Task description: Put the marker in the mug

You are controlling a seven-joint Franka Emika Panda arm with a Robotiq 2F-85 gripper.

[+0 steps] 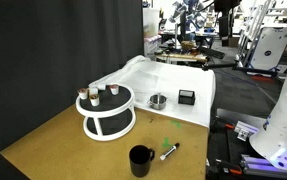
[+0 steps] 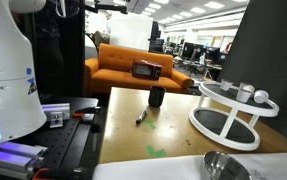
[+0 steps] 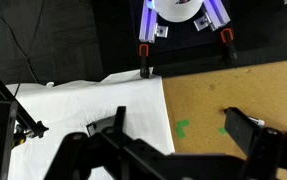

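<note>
The black mug (image 1: 140, 160) stands upright near the front edge of the brown table; it also shows in an exterior view (image 2: 156, 97). The marker (image 1: 170, 151), whitish with a black cap, lies flat on the table just beside the mug, apart from it; it also shows in an exterior view (image 2: 141, 116). In the wrist view my gripper (image 3: 176, 128) is open and empty, high above the table over the edge of a white cloth (image 3: 83, 110) and green tape marks (image 3: 183, 128). The mug is out of the wrist view; the marker shows there, partly hidden behind a gripper finger. The gripper shows at the top of an exterior view.
A white two-tier round rack (image 1: 107, 112) holding small items stands on the table. A shiny silver tin (image 1: 158, 100) and a small black box (image 1: 186, 96) sit on the white cloth. The robot base (image 1: 283, 120) stands beside the table. An orange sofa (image 2: 133, 70) is beyond it.
</note>
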